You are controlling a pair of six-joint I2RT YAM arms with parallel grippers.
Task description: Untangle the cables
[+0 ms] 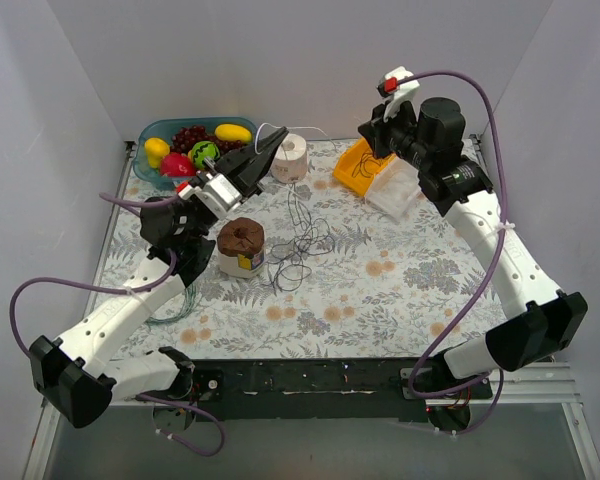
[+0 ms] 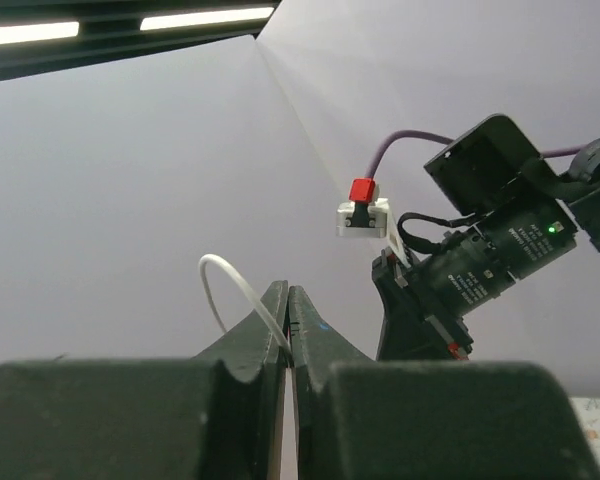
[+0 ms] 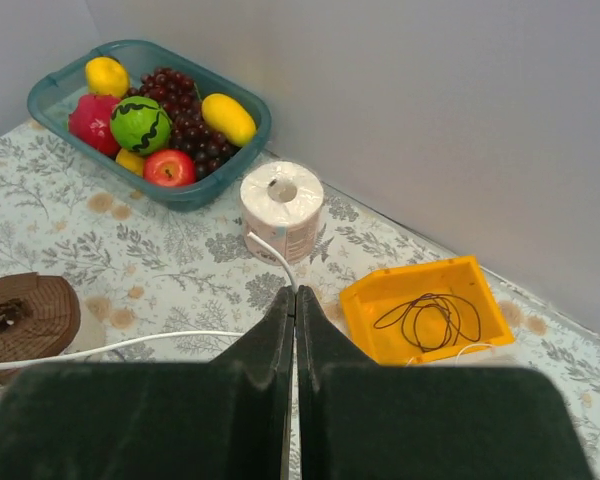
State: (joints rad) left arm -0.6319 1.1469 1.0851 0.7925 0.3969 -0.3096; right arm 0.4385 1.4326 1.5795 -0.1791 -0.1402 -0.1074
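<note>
The cables (image 1: 296, 250), thin dark wires in loose overlapping loops, lie on the flowered cloth at mid-table, touched by neither gripper. One more dark wire loop (image 3: 430, 316) lies in the yellow bin (image 1: 360, 168). My left gripper (image 1: 271, 141) is raised near the toilet roll, and in the left wrist view it (image 2: 288, 296) is shut on a thin white cable (image 2: 220, 263). My right gripper (image 1: 370, 131) hangs above the yellow bin, and in the right wrist view it (image 3: 295, 296) is shut on the white cable (image 3: 271, 250). That cable (image 1: 310, 128) spans between both grippers.
A teal basket (image 1: 148, 133) of toy fruit stands back left. A toilet roll (image 1: 291, 157) stands beside it. A brown-lidded tub (image 1: 241, 246) sits left of the tangle. A clear container (image 1: 396, 190) adjoins the yellow bin. A greenish coil (image 1: 170, 305) lies by the left arm.
</note>
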